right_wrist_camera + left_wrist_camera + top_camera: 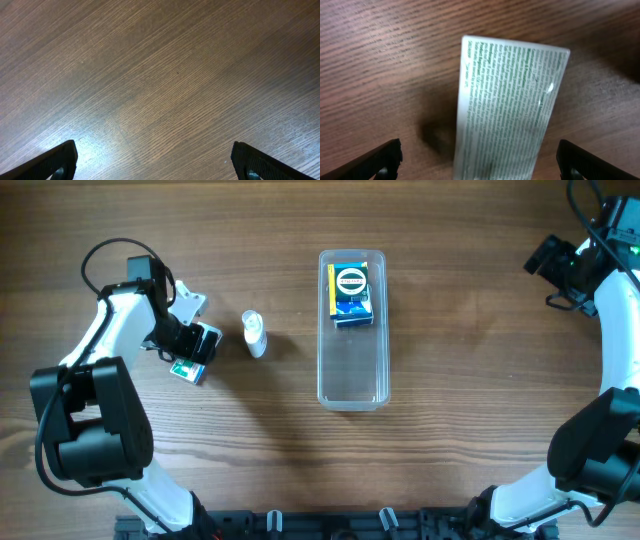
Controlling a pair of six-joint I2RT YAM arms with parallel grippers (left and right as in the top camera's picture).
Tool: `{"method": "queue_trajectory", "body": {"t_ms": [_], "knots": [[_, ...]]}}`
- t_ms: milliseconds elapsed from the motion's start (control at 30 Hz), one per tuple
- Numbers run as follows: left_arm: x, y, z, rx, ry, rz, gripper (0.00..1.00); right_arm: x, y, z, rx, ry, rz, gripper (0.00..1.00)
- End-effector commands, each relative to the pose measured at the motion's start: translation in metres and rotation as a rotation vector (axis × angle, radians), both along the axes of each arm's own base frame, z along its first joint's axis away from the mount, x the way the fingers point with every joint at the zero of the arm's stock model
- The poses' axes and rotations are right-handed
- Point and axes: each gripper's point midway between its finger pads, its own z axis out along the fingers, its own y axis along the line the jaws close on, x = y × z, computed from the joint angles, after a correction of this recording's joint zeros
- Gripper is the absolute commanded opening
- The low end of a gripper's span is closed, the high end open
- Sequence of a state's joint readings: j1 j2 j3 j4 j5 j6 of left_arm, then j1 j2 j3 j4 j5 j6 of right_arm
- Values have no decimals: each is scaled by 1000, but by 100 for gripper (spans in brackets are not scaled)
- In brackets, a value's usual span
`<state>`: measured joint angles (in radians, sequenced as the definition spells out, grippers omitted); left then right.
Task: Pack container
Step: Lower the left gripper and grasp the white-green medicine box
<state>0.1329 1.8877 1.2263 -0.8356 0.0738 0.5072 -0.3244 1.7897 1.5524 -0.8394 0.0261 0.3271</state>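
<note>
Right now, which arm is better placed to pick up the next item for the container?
Left. The open left gripper hangs over the green-printed box, fingers either side; the open right gripper faces only bare table, far from the container.

Left arm [112,330] and right arm [622,330]: slender white links with rounded shells, joined by bulky black cylindrical joint housings [92,420] and mounted on a black base rail [330,525] at the table's edge. Thin black cables [100,255] loop loosely beside the upper links of each arm. The wrist assemblies are black, and the left one bears a white angular bracket [186,304]. In the wrist views the fingertips [380,160] appear as matte black wedges with bevelled edges, one at each lower corner.
</note>
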Motion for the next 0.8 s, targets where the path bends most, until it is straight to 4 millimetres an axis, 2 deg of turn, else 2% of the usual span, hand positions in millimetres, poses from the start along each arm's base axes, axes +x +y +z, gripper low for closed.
{"method": "queue_trajectory", "body": {"t_ms": [0, 367, 600, 767], "knots": [[-8, 0, -14, 2, 22, 18, 100, 0, 1, -3, 2, 5, 11, 100], [0, 3, -14, 19, -9, 19, 100, 0, 1, -3, 2, 5, 11, 100], [-16, 5, -26, 38, 30, 20, 100, 0, 1, -3, 2, 5, 12, 100], [-10, 7, -26, 44, 6, 21, 100, 0, 1, -3, 2, 5, 12, 100]]}}
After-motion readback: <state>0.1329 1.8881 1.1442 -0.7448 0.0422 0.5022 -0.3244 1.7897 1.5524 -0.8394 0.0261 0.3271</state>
